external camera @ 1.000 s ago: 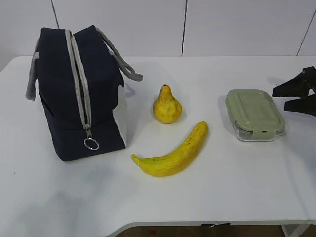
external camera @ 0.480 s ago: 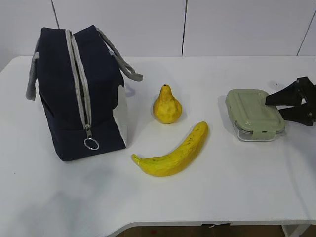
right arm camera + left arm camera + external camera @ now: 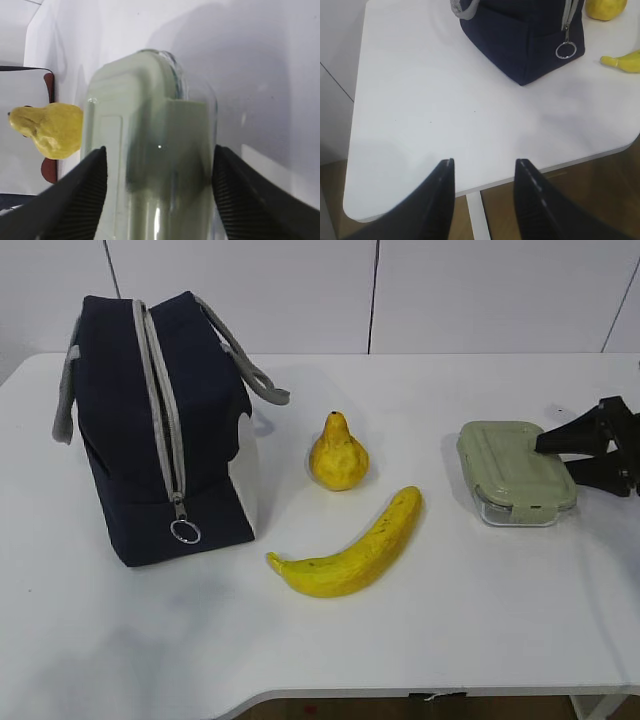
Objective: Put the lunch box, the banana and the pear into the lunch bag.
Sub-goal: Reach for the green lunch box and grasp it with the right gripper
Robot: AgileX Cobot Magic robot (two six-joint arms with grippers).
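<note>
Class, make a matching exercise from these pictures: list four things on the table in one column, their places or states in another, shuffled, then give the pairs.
Things:
1. boxy navy fabric lunch bag
2. plump yellow pear
3. long curved yellow banana
4. clear lunch box with sage-green lid

States:
A. between the open fingers of the right hand
B. lying nearest the table's front edge
C. zipped shut, far left
D. standing upright beside the bag

Pairs: 1-C, 2-D, 3-B, 4-A

The navy lunch bag (image 3: pixel 160 430) was stood upright at the table's left with its grey zipper closed, the yellow pear (image 3: pixel 338 454) was set upright just right of it, the speckled banana (image 3: pixel 350 547) lay in front, and the green-lidded lunch box (image 3: pixel 514 472) lay flat farther right.
</note>
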